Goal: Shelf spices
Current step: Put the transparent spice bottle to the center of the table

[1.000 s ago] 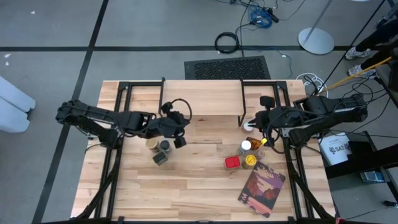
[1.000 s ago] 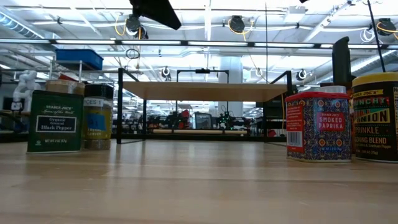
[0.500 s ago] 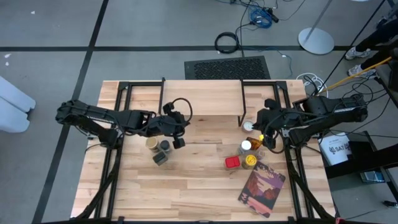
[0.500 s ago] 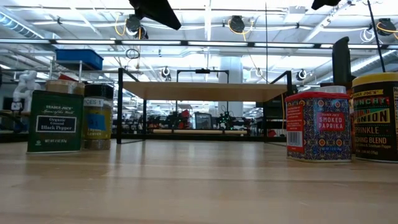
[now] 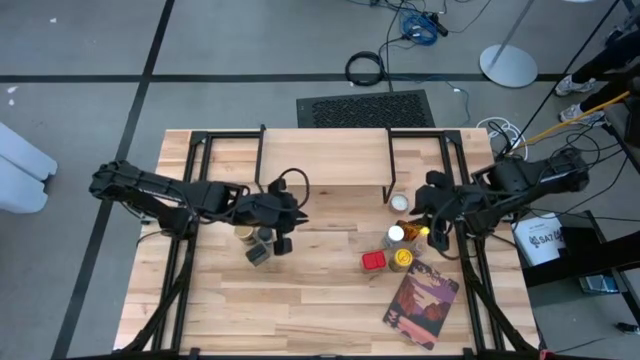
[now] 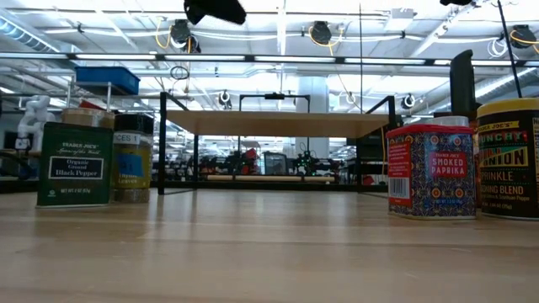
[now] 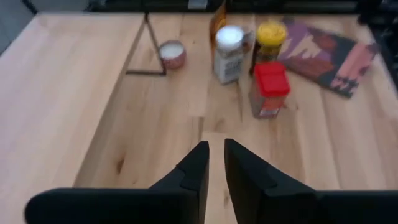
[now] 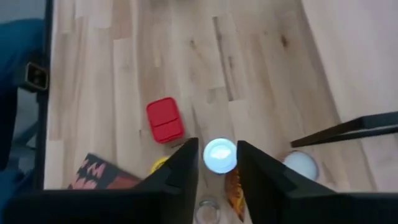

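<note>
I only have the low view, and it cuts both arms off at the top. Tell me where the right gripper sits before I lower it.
Observer: The right gripper hangs high, behind and to the right of the white-lidded clear glass jar. In the right wrist view the lid shows between its open jaws.
Operator: Now give me the left one.
Observer: The left gripper is beside the dark-lidded jar in the left group of spices. Its jaws are a narrow slit apart and hold nothing.
Operator: Name anything on the table that I can't see.
Observer: A flat reddish-purple picture-covered book lies on the table's front right part, next to the red-topped square tin.
</note>
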